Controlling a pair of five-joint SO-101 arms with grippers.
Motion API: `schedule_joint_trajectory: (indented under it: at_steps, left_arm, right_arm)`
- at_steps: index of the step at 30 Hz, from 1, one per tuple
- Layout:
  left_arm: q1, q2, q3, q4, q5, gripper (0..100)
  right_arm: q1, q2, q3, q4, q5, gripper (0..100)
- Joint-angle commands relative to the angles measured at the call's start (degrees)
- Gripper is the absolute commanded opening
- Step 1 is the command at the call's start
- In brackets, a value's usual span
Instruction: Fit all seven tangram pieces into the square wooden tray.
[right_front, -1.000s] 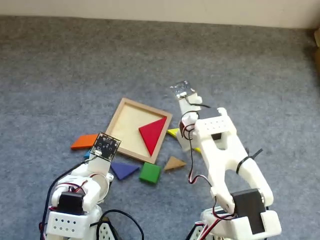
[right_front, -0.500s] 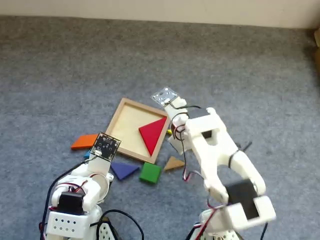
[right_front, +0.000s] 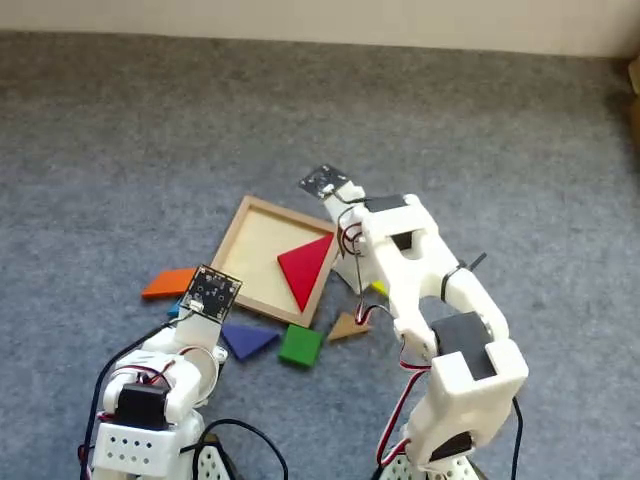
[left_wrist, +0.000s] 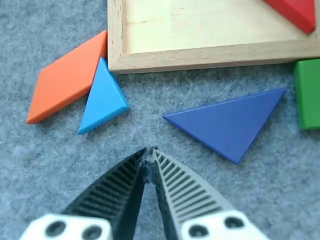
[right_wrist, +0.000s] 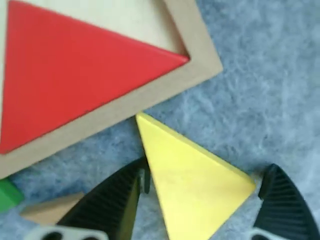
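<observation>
High view: one square wooden tray (right_front: 240, 248) lies on the grey carpet (right_front: 120, 130) in the middle. One red triangle (right_front: 305, 268) sits inside it, in the right part. Outside it lie one orange parallelogram (right_front: 168, 283) to the left, one dark blue triangle (right_front: 248, 340) and one green square (right_front: 300, 345) on the near side, one tan triangle (right_front: 348, 326) near and to the right, and a yellow triangle (right_front: 378, 290) just right of the tray, mostly under the right arm (right_front: 430, 290). The left arm (right_front: 160, 385) stands at the near left, its wrist over the tray's near-left corner.

Left wrist view: the left claw (left_wrist: 150, 152) has its two fingers pressed together, pinching nothing, with the tips over bare carpet. One light blue triangle (left_wrist: 102, 97) lies just beyond, touching the orange parallelogram and close to the tray corner. The dark blue triangle is apart from it, to the right, with the green square at the edge.

Right wrist view: the right claw (right_wrist: 207, 172) is spread wide, one finger on each side of the yellow triangle. Whether either finger touches it, I cannot tell. The piece lies flat on the carpet, one point close to the tray rim, the red triangle just inside.

That makes seven pieces: one in the tray, six on the carpet.
</observation>
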Motion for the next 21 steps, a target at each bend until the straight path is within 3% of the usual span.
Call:
schedule_joint_trajectory:
  at_steps: [1, 6, 12, 18, 21]
  left_arm:
    - [-0.3, -2.9, 1.1, 0.1, 0.3, 1]
    - [-0.3, -2.9, 1.1, 0.1, 0.3, 1]
    - [-0.3, -2.9, 1.1, 0.1, 0.3, 1]
    - [-0.3, -2.9, 1.1, 0.1, 0.3, 1]
    - [-0.3, -2.9, 1.1, 0.1, 0.3, 1]
  right_arm:
    - [1.6, 0.0, -2.7, 0.2, 1.1, 30.3]
    - [1.6, 0.0, -2.7, 3.5, 1.1, 22.7]
    - [1.6, -0.2, -2.8, 5.1, 1.0, 22.4]
    - [2.0, -5.5, -2.9, 7.8, -4.0, 22.9]
    - [2.6, -8.8, -2.7, 7.5, -6.9, 28.9]
